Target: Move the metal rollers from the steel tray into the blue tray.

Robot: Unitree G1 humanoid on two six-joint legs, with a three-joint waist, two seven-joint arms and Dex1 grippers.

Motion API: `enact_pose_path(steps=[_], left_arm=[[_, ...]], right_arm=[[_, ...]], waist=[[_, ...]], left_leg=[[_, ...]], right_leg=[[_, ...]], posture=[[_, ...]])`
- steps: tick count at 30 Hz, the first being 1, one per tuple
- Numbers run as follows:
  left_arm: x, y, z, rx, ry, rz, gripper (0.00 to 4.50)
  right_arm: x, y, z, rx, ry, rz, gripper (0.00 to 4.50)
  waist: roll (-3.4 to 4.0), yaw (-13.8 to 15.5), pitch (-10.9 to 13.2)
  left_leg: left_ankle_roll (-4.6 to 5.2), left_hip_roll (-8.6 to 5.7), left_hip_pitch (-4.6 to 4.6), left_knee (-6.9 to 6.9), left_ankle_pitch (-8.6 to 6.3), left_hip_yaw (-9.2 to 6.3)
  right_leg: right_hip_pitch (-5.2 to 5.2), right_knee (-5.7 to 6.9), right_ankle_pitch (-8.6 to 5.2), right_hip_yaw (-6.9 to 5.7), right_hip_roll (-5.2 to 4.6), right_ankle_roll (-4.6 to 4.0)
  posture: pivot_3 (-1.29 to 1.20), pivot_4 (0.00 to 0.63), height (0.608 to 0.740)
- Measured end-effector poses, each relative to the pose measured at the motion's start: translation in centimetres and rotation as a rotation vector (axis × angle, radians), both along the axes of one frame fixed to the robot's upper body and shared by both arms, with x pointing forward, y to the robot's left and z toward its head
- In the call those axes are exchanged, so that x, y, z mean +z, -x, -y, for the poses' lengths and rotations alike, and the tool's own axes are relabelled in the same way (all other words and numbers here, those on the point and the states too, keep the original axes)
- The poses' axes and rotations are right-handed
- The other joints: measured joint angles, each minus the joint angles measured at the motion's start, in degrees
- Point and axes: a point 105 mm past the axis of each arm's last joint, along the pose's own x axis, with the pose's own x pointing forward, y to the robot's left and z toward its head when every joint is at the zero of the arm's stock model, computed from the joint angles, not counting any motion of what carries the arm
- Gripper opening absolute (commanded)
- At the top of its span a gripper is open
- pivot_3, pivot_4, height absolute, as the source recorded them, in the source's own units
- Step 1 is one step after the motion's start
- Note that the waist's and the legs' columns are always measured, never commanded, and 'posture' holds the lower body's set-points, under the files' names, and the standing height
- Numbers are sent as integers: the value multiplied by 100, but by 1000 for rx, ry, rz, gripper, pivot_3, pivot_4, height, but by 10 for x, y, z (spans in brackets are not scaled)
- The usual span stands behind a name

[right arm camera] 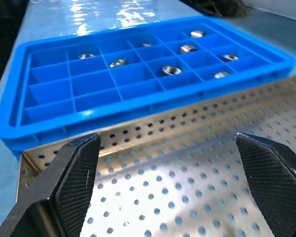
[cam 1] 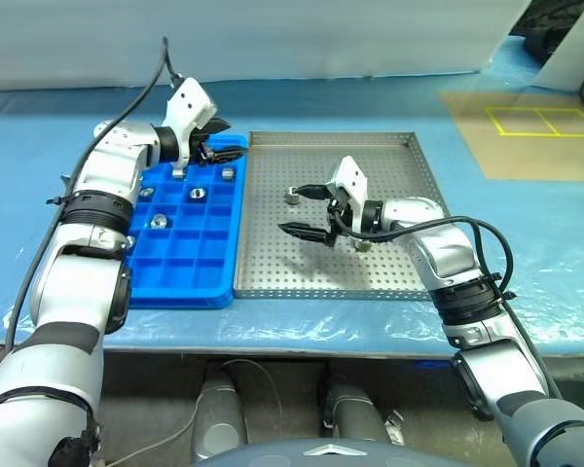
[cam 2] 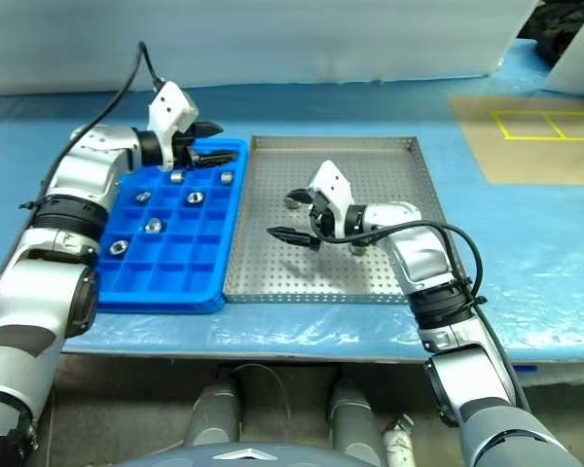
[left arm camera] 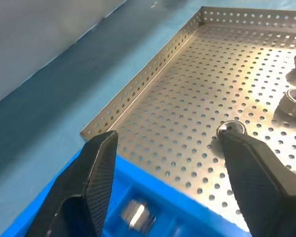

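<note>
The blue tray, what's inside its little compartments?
Several metal rollers, one per compartment, in the blue tray; most compartments are bare. The left gripper covers part of its far corner.

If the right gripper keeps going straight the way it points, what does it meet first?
Probably the steel tray's near rim, then the blue tray's side wall just beyond it. The right gripper has its jaws open and empty, aimed toward the blue tray; its height over the rim is unclear.
</note>
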Motion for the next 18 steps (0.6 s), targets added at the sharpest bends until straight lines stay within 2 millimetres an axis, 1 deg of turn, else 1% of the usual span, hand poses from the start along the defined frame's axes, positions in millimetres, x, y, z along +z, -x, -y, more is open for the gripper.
enact_pose_path(steps=[1, 3, 6, 8, 11, 14, 18], left_arm=[[-6, -3, 5, 2, -17, -9, 3441], [-27, -4, 16, -10, -68, -47, 3441], [-55, -1, 31, -45, -135, -109, 3441], [-66, 0, 34, -55, -179, -128, 3441], [-80, -1, 35, -25, -266, -128, 3441], [-88, -5, 35, 24, -301, -117, 3441], [-93, -9, 34, 74, -369, -76, 3441]], right_arm=[[-1, 1, 2, -17, -1, -1, 4500], [-2, 5, 7, -51, -4, 1, 4500], [-2, 9, 17, -109, -6, -2, 4500], [-2, 12, 22, -140, -10, 0, 4500], [5, 13, 27, -191, -18, 25, 4500], [15, 18, 27, -208, -39, 61, 4500], [15, 22, 27, -230, -43, 60, 4500]], waist=[[0, -26, 0], [0, -138, 0], [-2, -248, 2], [-2, -314, 2], [-2, -403, 2], [-2, -466, 2], [-2, -490, 2]], left_leg=[[2, -1, 2, 1, -1, 0], [3, -2, 6, 0, -2, 0], [7, -2, 9, 2, -4, 0], [11, -2, 14, 6, -6, 0], [20, -2, 27, 16, -11, 0], [28, -2, 34, 27, -16, 1], [40, -2, 43, 38, -23, 3]], right_leg=[[3, -2, 0, 1, 0, 1], [11, -8, 2, 4, 1, 4], [12, -12, 7, 14, 6, 11], [16, -13, 8, 20, 9, 12], [33, -19, 7, 24, 9, 10], [51, -38, -1, 28, 7, -3], [66, -48, 0, 32, 6, -1]], posture=[[-379, 150, 740], [-407, 150, 740], [-465, 150, 740], [-496, 150, 740], [-538, 150, 740], [-560, 150, 740], [-586, 150, 740]])
